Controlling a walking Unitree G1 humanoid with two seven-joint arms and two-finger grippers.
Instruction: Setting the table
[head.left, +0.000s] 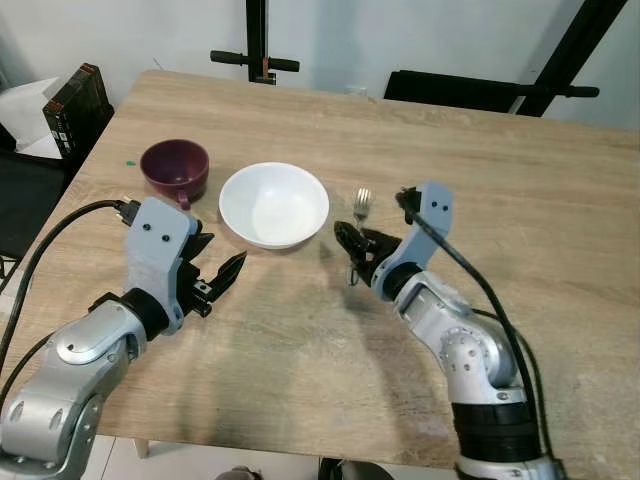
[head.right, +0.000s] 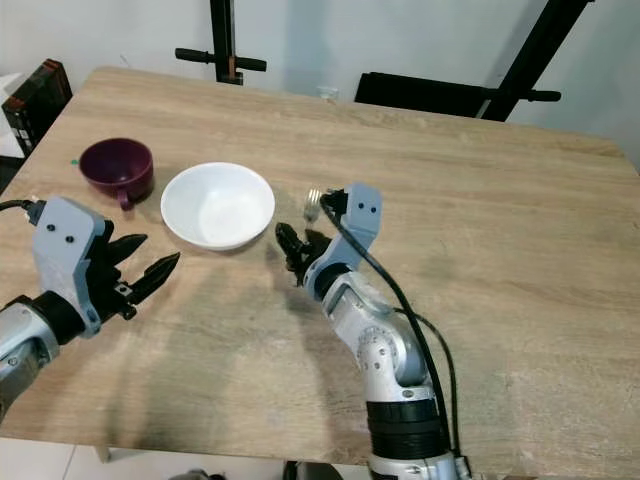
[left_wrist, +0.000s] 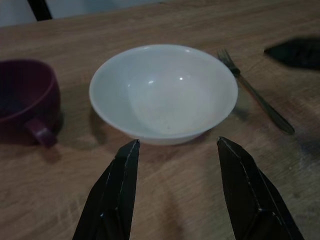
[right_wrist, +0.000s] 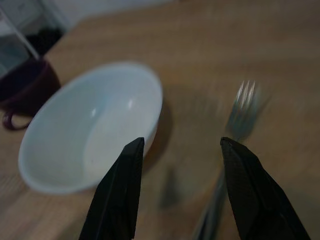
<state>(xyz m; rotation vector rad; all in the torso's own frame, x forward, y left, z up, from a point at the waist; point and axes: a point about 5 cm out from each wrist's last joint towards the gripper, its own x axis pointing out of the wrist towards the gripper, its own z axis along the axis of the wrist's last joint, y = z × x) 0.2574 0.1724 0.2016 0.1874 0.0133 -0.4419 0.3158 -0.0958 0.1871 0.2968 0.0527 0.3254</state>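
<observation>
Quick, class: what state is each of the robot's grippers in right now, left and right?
Left gripper: open, holding nothing, near the white bowl.
Right gripper: open, holding nothing, above the fork handle.

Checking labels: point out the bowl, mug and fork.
bowl (head.left: 273, 203), left eye view, inner bottom of the white bowl.
mug (head.left: 174, 164), left eye view, the dark inside of the maroon mug.
fork (left_wrist: 252, 93), left wrist view, upper handle just below the tines.
</observation>
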